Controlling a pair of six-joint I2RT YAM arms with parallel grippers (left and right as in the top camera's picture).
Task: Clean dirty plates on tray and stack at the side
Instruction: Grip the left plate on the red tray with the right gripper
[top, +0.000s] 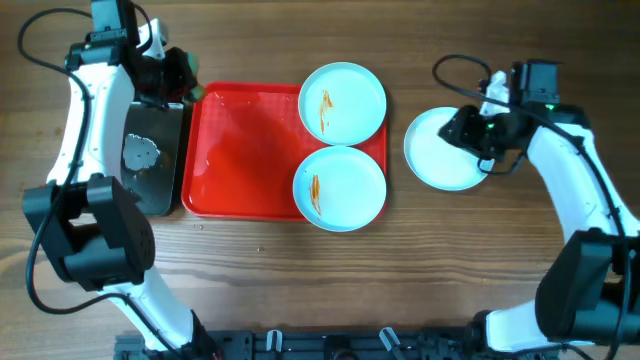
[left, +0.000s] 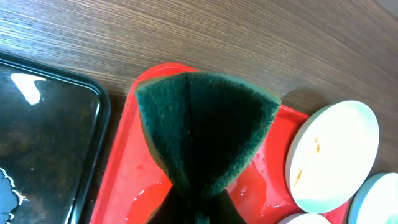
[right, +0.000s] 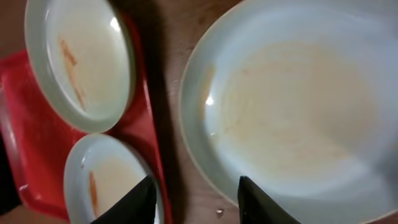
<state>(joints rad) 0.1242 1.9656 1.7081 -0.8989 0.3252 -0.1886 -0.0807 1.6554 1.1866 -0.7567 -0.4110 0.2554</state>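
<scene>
Overhead, two of the dirty plates sit on the right end of the red tray (top: 235, 150), one behind the other and nearly touching. The far plate (top: 343, 103) has an orange-red streak left of its middle. The near plate (top: 340, 188) carries a shorter streak, also on its left side, and its edge hangs over the tray's front rim. The third plate (top: 432, 152) lies off the tray on the bare table (top: 300, 280), just to the right of the other two, and looks clean from above.

The right arm (top: 575, 165) reaches in over that third plate. In the right wrist view the right jaws stand partly apart with nothing between them but the plate's near rim below. I cannot tell whether either fingertip (right: 138, 198) touches the plate.

The left arm (top: 80, 115) is at the tray's far left corner. Its wrist view shows the left jaws pinched tight on a dark green sponge (left: 205, 134), which is folded into a fan and held over that corner. The tray floor there glistens wet.

A black tray (top: 152, 195) lies against the red tray's left side, with a pale grey blotch (top: 141, 152) on it that I cannot make out.
</scene>
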